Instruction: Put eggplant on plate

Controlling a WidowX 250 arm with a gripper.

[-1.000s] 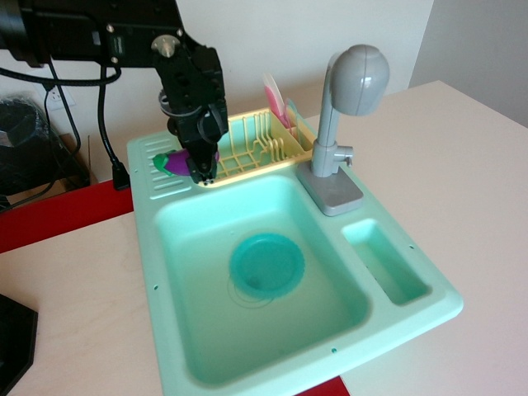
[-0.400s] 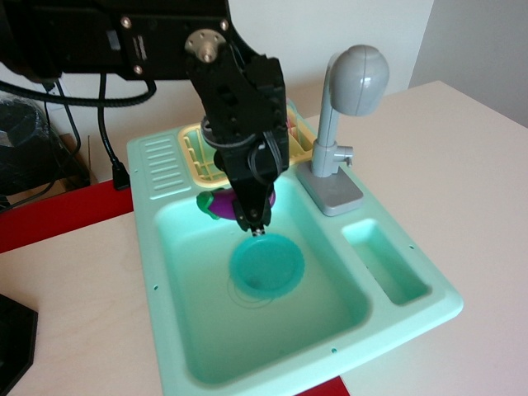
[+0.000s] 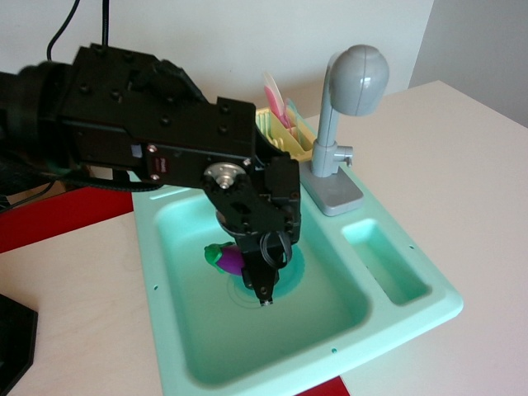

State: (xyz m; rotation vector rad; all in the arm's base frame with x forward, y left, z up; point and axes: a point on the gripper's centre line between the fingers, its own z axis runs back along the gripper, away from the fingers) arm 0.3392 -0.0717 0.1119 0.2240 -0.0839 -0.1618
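One eggplant (image 3: pixel 224 258), one plate (image 3: pixel 294 266), one gripper (image 3: pixel 265 290), one sink (image 3: pixel 396 326), one faucet (image 3: pixel 346 107), pink and teal utensils in one rack (image 3: pixel 289 132). Gripper pinches the eggplant low over the basin, at the plate's 9 o'clock edge. Arm hides nearly all the plate; only a teal sliver shows at 3 o'clock. Rack is mostly covered. Open basin floor lies toward 6 o'clock.

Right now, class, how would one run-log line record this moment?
phase: lowering to place | gripper: shut on small purple plastic eggplant | target: round teal plastic plate, mostly hidden under arm | site: mint-green sink | released: no
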